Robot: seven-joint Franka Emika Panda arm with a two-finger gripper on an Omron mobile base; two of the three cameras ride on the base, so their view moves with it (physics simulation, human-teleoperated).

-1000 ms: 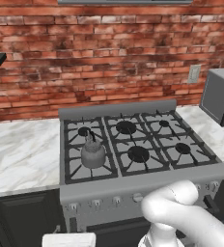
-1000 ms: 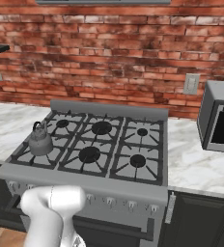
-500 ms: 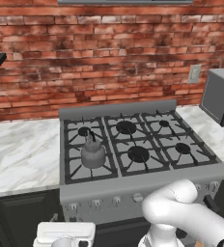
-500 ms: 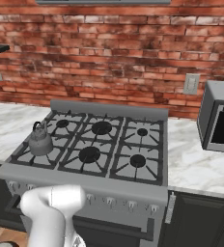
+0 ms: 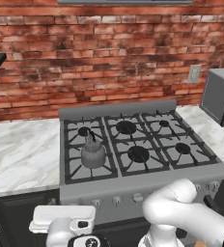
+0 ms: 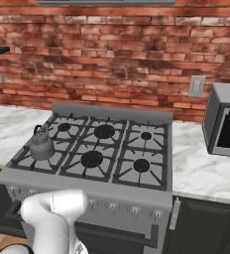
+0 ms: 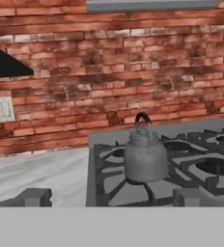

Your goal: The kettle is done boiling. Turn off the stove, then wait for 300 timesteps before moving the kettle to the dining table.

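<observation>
Grey kettle [image 5: 92,153] sits upright on the stove [image 5: 133,149] front-left burner in the left base view (arm low in front of the range). Right base view: same spot, kettle [image 6: 40,144] near the knob row. Hand view: gripper [image 7: 109,198] fingers spread wide, kettle [image 7: 145,157] centred ahead, apparently well apart, nothing held.

The microwave [image 5: 222,96] is running off the edge at 3 o'clock; the arm is hiding some stove [image 6: 87,196] knobs at 7 o'clock.
</observation>
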